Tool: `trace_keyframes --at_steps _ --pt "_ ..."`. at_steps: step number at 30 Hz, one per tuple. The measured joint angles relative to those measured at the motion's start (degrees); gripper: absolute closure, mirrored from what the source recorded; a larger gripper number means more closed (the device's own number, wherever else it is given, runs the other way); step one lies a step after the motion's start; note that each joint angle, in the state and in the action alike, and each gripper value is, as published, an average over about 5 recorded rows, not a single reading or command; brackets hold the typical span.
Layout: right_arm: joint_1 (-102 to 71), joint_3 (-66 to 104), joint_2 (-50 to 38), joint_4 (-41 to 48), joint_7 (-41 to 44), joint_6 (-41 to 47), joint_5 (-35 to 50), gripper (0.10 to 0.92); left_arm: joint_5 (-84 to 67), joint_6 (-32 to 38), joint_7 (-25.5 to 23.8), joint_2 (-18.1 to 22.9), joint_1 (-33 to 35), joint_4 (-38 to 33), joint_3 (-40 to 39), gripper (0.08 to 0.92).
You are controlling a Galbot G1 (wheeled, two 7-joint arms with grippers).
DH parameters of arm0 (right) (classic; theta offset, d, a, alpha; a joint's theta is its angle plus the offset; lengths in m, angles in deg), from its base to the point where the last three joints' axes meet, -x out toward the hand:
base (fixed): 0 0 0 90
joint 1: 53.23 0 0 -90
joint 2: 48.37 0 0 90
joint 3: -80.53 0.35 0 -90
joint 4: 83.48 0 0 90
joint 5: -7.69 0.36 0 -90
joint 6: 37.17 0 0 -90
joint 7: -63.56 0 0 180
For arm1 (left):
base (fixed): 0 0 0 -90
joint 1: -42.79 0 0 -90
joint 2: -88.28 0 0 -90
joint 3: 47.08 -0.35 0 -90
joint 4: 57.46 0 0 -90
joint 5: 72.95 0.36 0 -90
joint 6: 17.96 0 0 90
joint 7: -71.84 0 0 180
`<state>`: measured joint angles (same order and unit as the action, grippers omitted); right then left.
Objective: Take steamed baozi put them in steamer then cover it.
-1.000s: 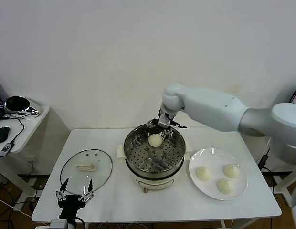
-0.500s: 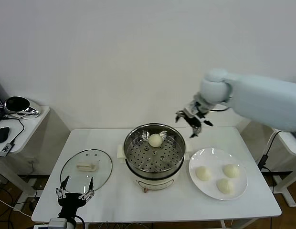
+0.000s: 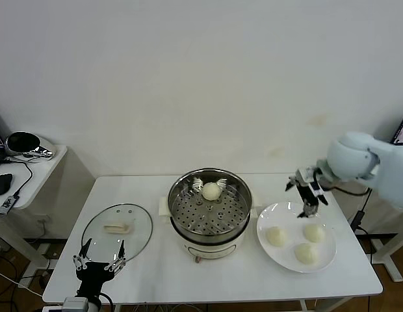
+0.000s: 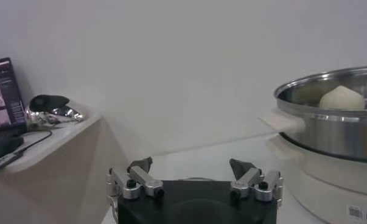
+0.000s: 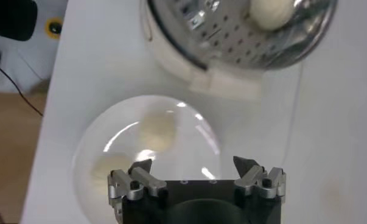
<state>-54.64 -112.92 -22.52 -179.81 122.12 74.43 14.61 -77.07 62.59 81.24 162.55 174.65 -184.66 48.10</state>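
One cream-white dough bun (image 3: 212, 190) sits at 12 o'clock in the shiny steel steamer (image 3: 210, 229); three buns (image 3: 306, 253) wait on the white plate (image 3: 271, 215). Right gripper (image 3: 307, 190) hovers there, jaws wide, empty. Glass lid (image 3: 117, 228) lies at 9 o'clock, uncovered job left. Left gripper (image 3: 97, 265) idle, wide.

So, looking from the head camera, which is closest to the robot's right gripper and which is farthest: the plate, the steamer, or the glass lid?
From the right gripper:
1. White plate, just below it, on the right.
2. Steamer, mid-table.
3. Glass lid, far left.

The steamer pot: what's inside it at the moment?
One baozi sits on the perforated tray inside the steamer, toward its far side. Whatever lies beneath the tray is hidden.
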Motion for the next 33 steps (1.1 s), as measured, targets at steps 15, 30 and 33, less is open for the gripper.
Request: trace_keyframes --at_steps 15,30,33 --pt "-20.6 13.3 4.0 8.3 -2.4 -0.6 -6.8 0.203 0.0 -0.1 -0.1 0.4 0.6 -0.3 1.1 0.177" --pt "-28.2 18.1 10.7 14.8 -3.9 -1.3 -8.5 0.203 -0.1 -0.1 -0.2 0.5 0.3 0.4 1.7 0.177" --pt "-29.0 18.6 11.6 15.6 -4.1 -1.3 -8.8 0.205 -0.1 -0.1 -0.2 0.5 0.3 0.5 1.7 0.177"
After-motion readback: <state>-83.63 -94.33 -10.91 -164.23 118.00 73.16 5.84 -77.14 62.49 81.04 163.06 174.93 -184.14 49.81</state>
